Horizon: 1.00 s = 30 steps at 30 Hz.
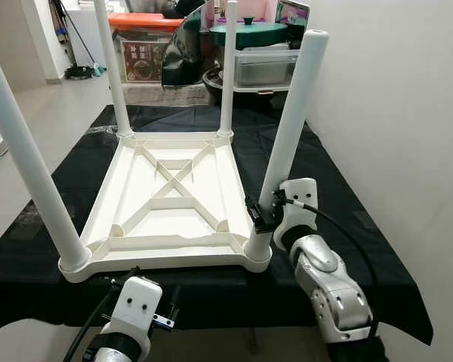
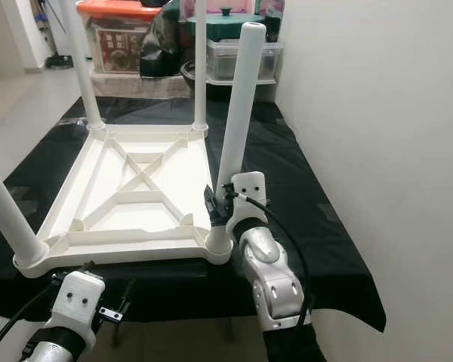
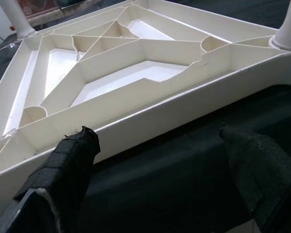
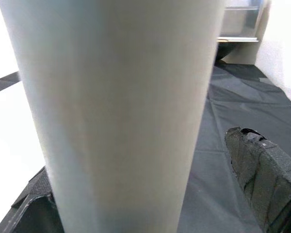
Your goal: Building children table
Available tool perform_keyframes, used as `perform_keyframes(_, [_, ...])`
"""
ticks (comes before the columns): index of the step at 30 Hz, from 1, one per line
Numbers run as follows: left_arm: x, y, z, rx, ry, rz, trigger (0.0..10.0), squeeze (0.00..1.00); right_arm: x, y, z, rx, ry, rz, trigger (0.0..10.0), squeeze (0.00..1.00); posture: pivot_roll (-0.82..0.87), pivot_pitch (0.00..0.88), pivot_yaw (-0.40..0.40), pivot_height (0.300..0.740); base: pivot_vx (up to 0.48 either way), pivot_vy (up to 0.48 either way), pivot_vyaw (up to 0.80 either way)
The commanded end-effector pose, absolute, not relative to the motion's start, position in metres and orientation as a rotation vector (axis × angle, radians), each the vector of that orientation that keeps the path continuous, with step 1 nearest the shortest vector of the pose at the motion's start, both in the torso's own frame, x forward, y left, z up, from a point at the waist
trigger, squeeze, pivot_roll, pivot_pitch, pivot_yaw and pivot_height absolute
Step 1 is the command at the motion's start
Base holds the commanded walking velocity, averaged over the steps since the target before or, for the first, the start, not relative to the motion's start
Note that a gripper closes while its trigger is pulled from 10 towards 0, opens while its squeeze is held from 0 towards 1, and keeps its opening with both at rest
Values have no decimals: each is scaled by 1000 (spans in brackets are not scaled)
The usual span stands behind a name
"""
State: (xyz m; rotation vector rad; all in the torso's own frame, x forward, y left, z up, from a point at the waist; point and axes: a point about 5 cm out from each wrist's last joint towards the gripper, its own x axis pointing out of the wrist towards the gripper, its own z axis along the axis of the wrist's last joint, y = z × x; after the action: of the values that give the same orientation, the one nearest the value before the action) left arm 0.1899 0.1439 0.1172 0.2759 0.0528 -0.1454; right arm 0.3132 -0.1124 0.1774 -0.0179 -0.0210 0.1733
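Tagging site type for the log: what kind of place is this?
Probably a lived-in home, in a storage or kitchen corner. A green-lidded pot sits on a clear plastic bin against the wall, beside a printed carton, behind the upturned white table.

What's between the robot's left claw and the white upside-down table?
Just bare black cloth. The left wrist view shows the open left gripper a little short of the tabletop's near edge, with nothing else between.

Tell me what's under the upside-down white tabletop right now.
The tabletop lies on a black cloth that covers the surface below and hangs over its near edge. What the cloth rests on is hidden.
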Motion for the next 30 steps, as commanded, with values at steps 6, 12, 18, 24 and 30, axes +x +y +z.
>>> perform_keyframes(6, [190,143,114,293,75,-143,10000,0,307,-121,175,-1,22,44,549,0,189,0,-84,740,0,0,0])
perform_keyframes(12, [190,142,113,297,79,-142,10000,0,314,-114,171,87,48,53,0,0,195,0,-84,740,0,0,0])
perform_keyframes(18, [190,144,113,304,86,-141,10000,0,337,-105,162,291,118,59,0,0,203,0,-86,740,0,0,0])
perform_keyframes(24, [188,143,114,307,89,-142,10000,0,348,-84,158,584,234,84,0,0,223,0,-91,740,0,0,0])
perform_keyframes(30, [185,143,114,305,99,-149,10000,0,347,-57,149,922,382,90,0,0,227,0,-85,740,0,0,0])
